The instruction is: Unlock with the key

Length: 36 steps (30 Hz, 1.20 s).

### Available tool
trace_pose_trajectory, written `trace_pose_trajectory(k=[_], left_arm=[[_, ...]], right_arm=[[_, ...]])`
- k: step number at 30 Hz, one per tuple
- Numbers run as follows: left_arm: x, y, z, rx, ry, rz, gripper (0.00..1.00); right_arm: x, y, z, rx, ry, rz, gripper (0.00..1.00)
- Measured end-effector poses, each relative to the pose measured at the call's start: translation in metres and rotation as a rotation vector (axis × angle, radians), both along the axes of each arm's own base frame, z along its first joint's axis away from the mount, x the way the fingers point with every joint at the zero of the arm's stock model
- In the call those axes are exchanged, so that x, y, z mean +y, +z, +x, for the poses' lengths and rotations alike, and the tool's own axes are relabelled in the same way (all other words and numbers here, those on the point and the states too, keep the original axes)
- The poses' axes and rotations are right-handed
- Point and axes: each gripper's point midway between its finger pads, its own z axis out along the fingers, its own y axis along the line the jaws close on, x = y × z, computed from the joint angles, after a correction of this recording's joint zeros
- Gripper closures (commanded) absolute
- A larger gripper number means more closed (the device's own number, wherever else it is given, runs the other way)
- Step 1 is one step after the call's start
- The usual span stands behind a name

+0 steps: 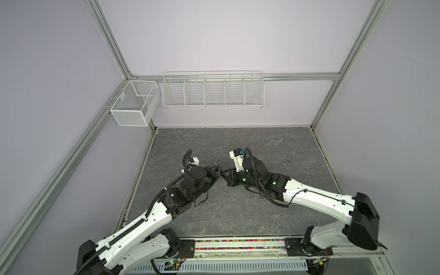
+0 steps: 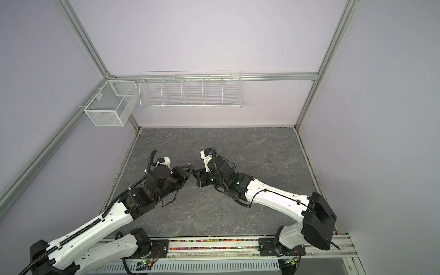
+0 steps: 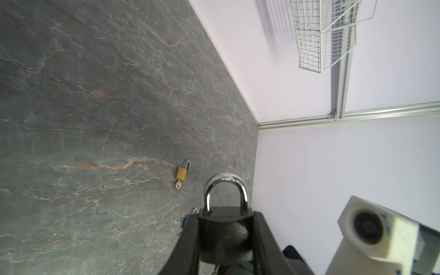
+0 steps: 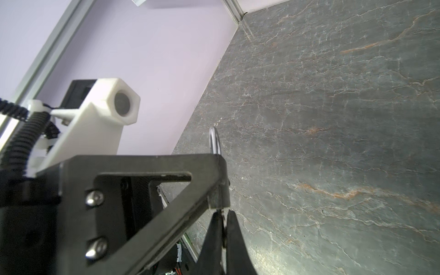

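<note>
Our left end effector [image 3: 225, 213] grips the black padlock [image 3: 221, 220] by its body, jaws part-open, over the bench [image 1: 262, 154]. Our right end effector [image 4: 223, 213] is pinched shut, probably on the key, which we cannot see. We should feed it in squarely, then twist gently.

Both top views are taken from high above and behind the left tool [image 1: 217, 171] and right tool [image 1: 223, 176], looking down and forward over the worktop [image 1: 238, 147] (nearly the same scene is shared by them). The left wrist view is taken close behind the left tool [image 3: 225, 223], facing past it to the right wrist camera [image 3: 371, 228]. The right wrist view is taken close behind the right tool [image 4: 223, 214], facing the left wrist camera [image 4: 119, 104]; the left tool is shared by both wrist views.
</note>
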Motion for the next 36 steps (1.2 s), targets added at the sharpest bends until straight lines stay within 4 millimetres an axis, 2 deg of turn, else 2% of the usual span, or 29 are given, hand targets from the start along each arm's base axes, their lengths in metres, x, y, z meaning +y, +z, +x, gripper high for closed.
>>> trace_pose_trajectory(k=[13, 22, 28, 30, 33, 36], left_arm=[[-0.006, 0.023, 0.002, -0.126, -0.026, -0.097, 1.00], [-0.004, 0.047, -0.002, -0.212, -0.038, -0.169, 1.00], [-0.003, 0.049, -0.004, -0.228, -0.048, -0.142, 1.00], [-0.003, 0.049, -0.004, -0.226, -0.053, -0.117, 1.00], [-0.002, 0.052, -0.006, -0.233, -0.063, -0.062, 1.00], [0.003, 0.060, -0.006, -0.257, -0.057, 0.022, 1.00]], right_arm=[[-0.006, 0.022, 0.003, 0.056, -0.005, 0.127, 0.94], [-0.007, 0.045, -0.001, 0.050, 0.015, 0.207, 0.93], [-0.008, 0.045, -0.002, 0.029, 0.020, 0.193, 0.93], [-0.009, 0.044, -0.002, 0.015, 0.022, 0.179, 0.87], [-0.012, 0.045, -0.002, -0.021, 0.021, 0.144, 0.69], [-0.017, 0.050, 0.000, -0.066, 0.011, 0.102, 0.60]])
